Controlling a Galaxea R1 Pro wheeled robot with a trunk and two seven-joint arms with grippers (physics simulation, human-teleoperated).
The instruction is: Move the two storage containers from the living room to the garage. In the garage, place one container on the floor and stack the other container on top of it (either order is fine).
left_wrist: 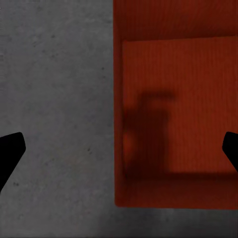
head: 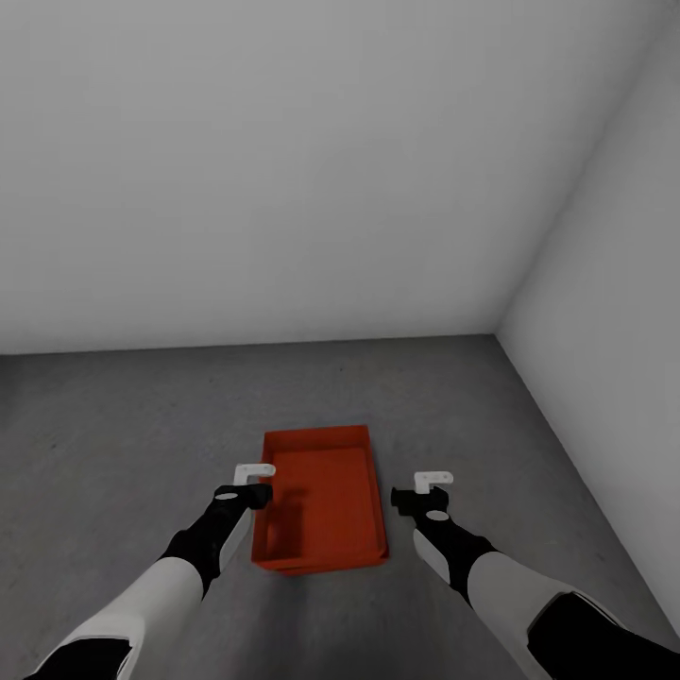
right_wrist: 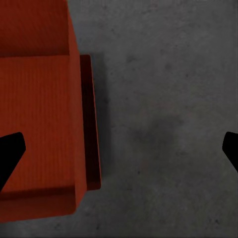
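Two orange-red storage containers lie stacked on the grey concrete floor [head: 113,425] of the garage. The upper container [head: 321,501] [left_wrist: 183,99] [right_wrist: 34,114] is empty. From under it the lower container [right_wrist: 90,124] peeks out as a darker strip along one side and at the near end [head: 326,569]. My left gripper [head: 253,480] [left_wrist: 121,148] hangs open above the upper tub's left wall. My right gripper [head: 427,489] [right_wrist: 121,148] hangs open just right of the stack, above its right edge and the floor. Neither holds anything.
A plain white back wall [head: 283,170] and a white right wall [head: 614,264] meet in a corner beyond the stack. Bare concrete spreads to the left and in front of the containers.
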